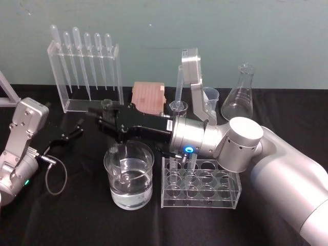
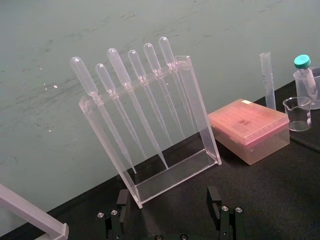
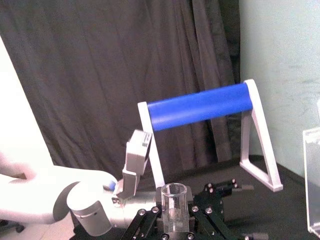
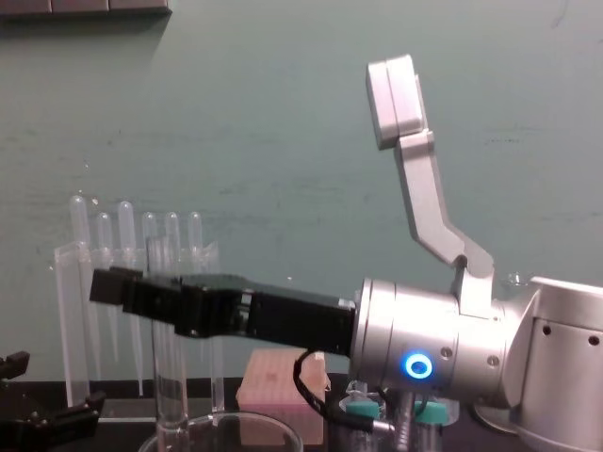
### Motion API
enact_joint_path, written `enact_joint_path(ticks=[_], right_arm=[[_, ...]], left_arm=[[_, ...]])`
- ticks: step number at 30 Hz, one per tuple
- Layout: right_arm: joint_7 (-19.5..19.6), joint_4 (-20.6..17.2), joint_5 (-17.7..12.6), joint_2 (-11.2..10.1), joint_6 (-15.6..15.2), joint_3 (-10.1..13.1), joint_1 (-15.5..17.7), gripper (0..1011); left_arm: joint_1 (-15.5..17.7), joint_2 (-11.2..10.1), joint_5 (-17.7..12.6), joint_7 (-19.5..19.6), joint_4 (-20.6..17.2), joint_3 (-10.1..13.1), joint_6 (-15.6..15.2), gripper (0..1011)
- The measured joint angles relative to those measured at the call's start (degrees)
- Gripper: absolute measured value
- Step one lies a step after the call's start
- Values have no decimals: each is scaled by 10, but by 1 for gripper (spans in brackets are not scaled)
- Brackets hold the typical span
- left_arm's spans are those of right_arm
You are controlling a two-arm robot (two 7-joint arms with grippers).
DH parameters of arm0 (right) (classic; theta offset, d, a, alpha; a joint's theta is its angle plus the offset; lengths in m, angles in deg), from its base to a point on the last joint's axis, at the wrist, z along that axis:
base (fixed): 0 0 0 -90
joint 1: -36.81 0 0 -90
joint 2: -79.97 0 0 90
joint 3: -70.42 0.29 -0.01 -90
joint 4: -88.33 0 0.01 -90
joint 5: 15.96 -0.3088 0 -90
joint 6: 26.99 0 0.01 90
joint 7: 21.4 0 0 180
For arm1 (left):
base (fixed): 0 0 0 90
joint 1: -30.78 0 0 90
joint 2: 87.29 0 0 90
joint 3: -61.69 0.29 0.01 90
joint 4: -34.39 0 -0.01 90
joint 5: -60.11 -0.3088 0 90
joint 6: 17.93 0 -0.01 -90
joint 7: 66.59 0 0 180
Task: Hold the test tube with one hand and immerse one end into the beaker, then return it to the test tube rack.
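Head view: black worktop (image 1: 77,215), teal wall (image 1: 154,31) behind it. Back row, left to right: pipette stand (image 1: 84,77), pink tip box (image 1: 148,97), thin cylinder (image 1: 179,84), cup (image 1: 211,97), flask (image 1: 241,95). In front is the beaker (image 1: 148,166), part full of water, with the rack (image 1: 201,184) just beside it on the right. The right arm reaches across toward the left. The right gripper (image 1: 105,117) sits over the beaker's back rim, fingers clamped on the tube (image 1: 106,103). The tube is upright, its rim just above the fingers. The left gripper (image 1: 69,134) is parked at the left edge, well apart from the beaker. Chest view, side-on, adds what the head view hides. The tube (image 4: 170,386) drops straight down below the fingers, past the beaker rim (image 4: 283,426) and into the beaker. Its bottom end is cut by the frame edge, so I can't tell if it reaches the water. The grip is near the tube's upper end. Left wrist view: the left fingers (image 2: 215,197) are wide apart, facing the pipette stand. It also shows a turquoise-capped vial (image 2: 304,70) standing in a cup past the tip box. Right wrist view: looks at the tube's open mouth (image 3: 174,192) from above, one finger on each side touching the glass and the tube centred between them. Beyond that are a dark curtain (image 3: 100,75) and a white frame carrying a blue roller (image 3: 197,106) on the worktop, with the left arm low in that picture.
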Motion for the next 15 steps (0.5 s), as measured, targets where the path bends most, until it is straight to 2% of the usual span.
enact_joint_path(ticks=[15], right_arm=[[30,-23,10,-16,-27,-4,21,194]], left_arm=[[0,0,0,0,0,0,0,1000]])
